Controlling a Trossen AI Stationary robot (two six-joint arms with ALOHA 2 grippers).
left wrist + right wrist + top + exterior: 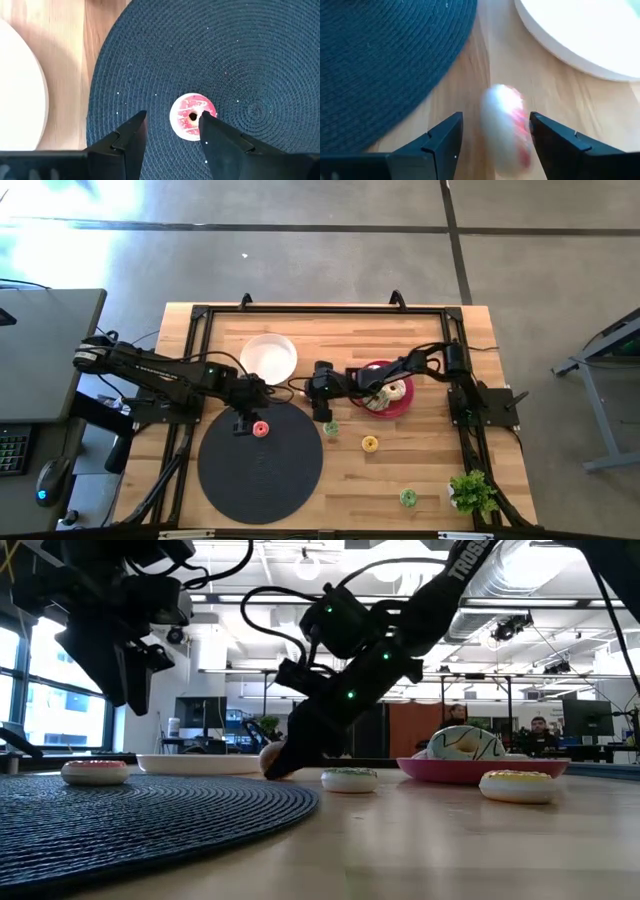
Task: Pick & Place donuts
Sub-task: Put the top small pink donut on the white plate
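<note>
My left gripper (243,423) (173,115) hangs open above the round black mat (260,475). A pink-iced donut (261,428) (192,117) lies flat on the mat just beyond its fingertips. My right gripper (324,410) (496,116) reaches down to the wood between the mat and the white plate (268,357), open. A blurred white-and-red donut (504,127) (269,756) sits between its fingers. More donuts lie on the table: a green-white one (330,427), a yellow one (370,443) and a green one (408,497). A white-iced one (395,391) rests on the red plate (372,408). My right gripper stands with one finger on each side of the white-and-red donut (504,127), coming down at a slant from the table's right. The donut is blurred, and I cannot tell whether either finger touches it.
A small green potted plant (472,492) stands at the near right corner. The black frame rails (462,420) run along the table's edges. Bare wood shows between the mat and the plant. People sit in the room beyond the table in the low view.
</note>
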